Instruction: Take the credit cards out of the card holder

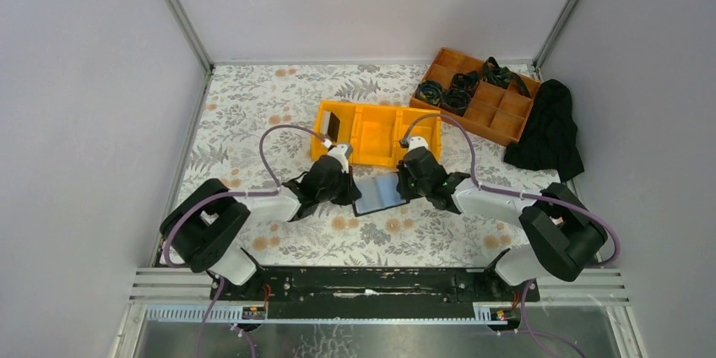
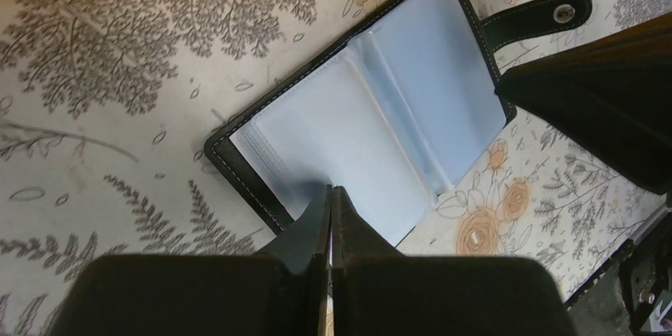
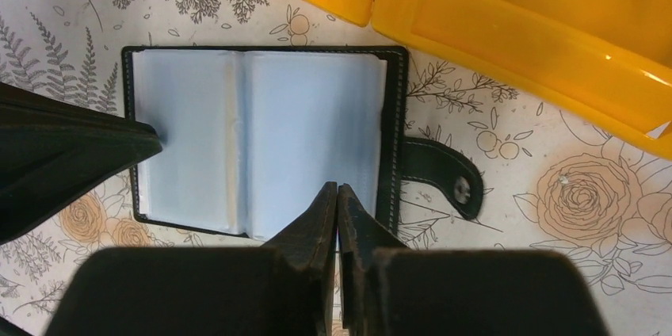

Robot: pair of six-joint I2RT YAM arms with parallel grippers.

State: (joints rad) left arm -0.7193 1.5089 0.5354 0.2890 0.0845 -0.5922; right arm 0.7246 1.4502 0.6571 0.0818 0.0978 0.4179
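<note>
Two hands [image 2: 330, 197] [image 3: 338, 193] partly hide card holder [image 1: 377, 193].

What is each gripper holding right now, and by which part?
Left gripper and right gripper are shut, tips at clear sleeve edges of the open card holder; pinching or just pressing cannot be told.

card holder [image 2: 396, 106] is lying open | left gripper [image 2: 330, 191] is pressing, fingers together, on its near page
</note>
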